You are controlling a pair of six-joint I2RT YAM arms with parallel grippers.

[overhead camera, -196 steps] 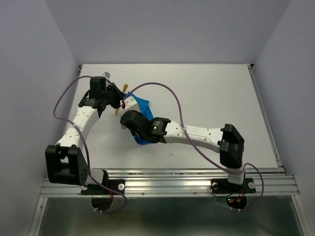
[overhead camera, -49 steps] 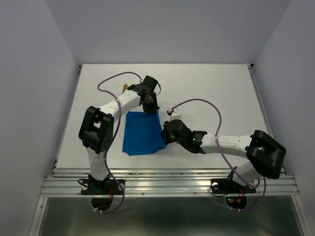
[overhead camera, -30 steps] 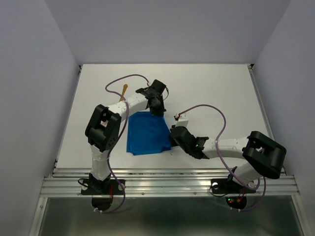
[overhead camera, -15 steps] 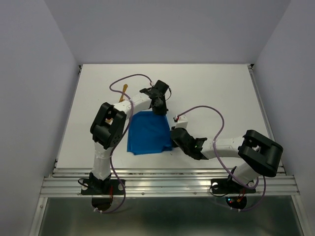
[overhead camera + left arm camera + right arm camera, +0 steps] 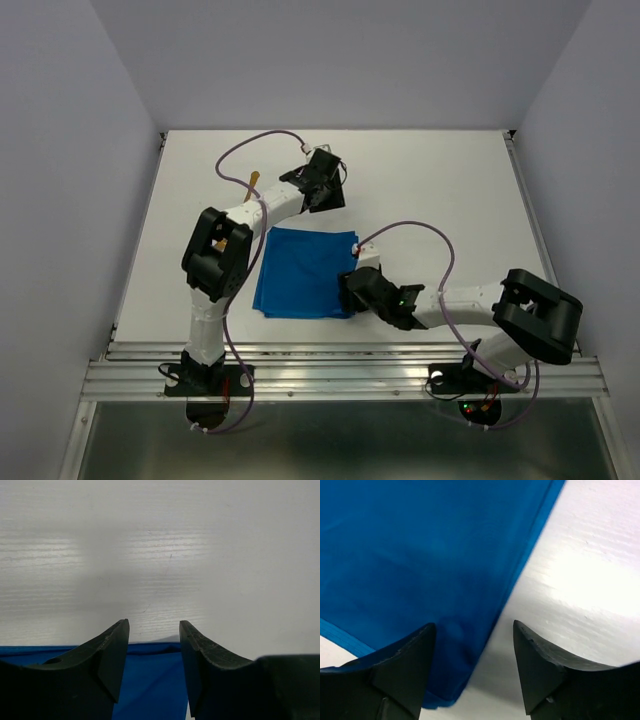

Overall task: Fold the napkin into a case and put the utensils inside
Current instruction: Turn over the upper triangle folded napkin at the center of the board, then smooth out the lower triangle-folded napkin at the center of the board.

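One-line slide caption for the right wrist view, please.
Right gripper, jaws open, over the edge of the blue napkin on the white table.

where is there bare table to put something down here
Widest bare patch: the right half of the table, from the purple cable to the right edge. Also the far strip behind the left pincer. Crowded: the right edge of the napkin under the right pincer, and around the utensil by the left arm.
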